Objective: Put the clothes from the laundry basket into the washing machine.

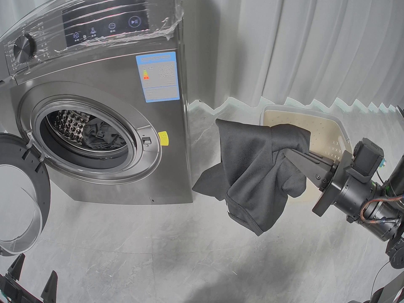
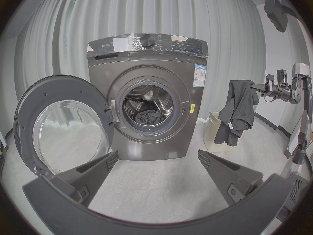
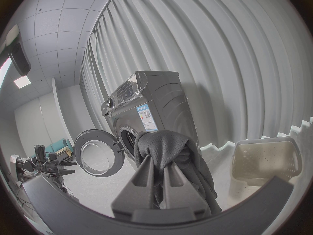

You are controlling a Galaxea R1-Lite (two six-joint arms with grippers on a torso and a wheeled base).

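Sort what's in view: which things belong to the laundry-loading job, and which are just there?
Job: washing machine, its open door, laundry basket, dark garment shut in the right gripper, dark clothes in the drum, open left gripper.
Just there: curtain, ceiling light.

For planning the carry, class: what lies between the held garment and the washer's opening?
Nothing loose between garment and washer: only its front panel and bare floor, in the head view.

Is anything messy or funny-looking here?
Only a little: crinkly clear plastic film is stuck over the control panel of the washing machine, loose at one corner. The dark garment dangling from the right end effector is held, not dropped.
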